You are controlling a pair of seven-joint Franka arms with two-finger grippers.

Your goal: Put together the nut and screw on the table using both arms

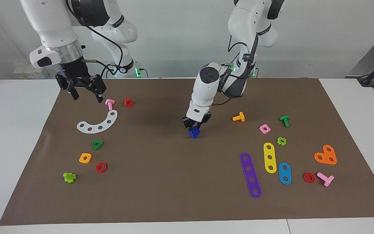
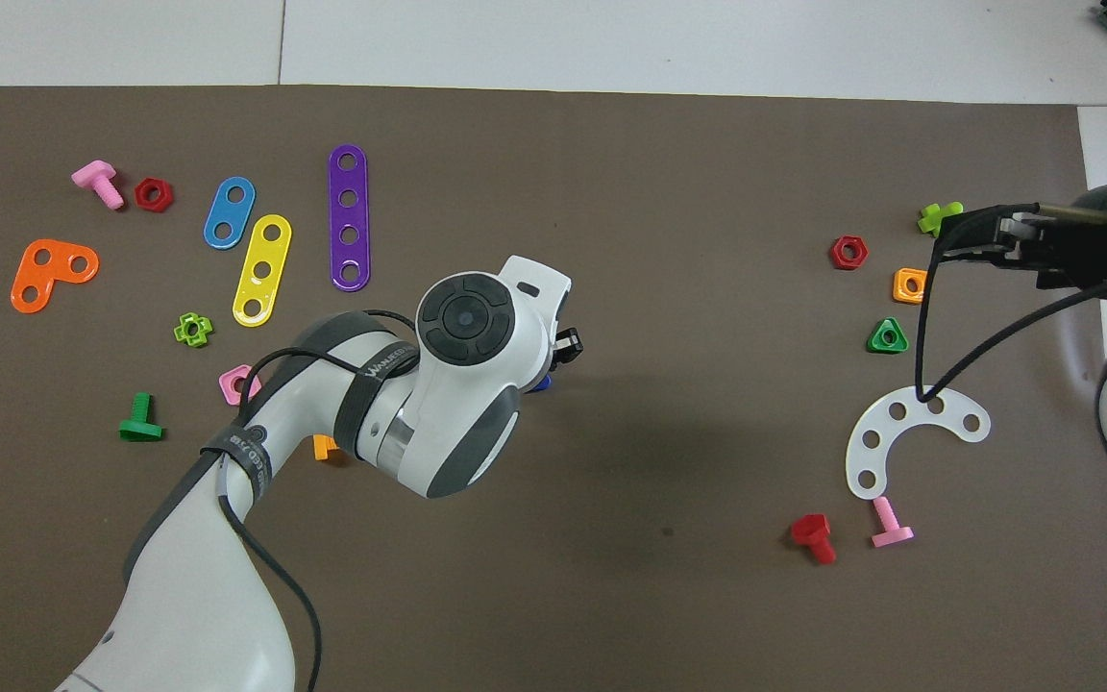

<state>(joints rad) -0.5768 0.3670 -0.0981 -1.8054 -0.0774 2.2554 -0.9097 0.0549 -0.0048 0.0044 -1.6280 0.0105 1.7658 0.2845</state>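
Note:
One small dark blue piece stands on the brown mat in the middle of the table. I cannot tell the nut from the screw in it. My left gripper reaches down from above, its tips right at the top of this piece. In the overhead view the left arm's wrist covers it, and only a blue sliver and a bit of the left gripper show. My right gripper is open and empty, raised over the mat's right-arm end near a red nut. It also shows in the overhead view.
A red bolt and a white arc strip lie toward the right arm's end. An orange bolt, a pink nut, a green bolt and coloured strips lie toward the left arm's end.

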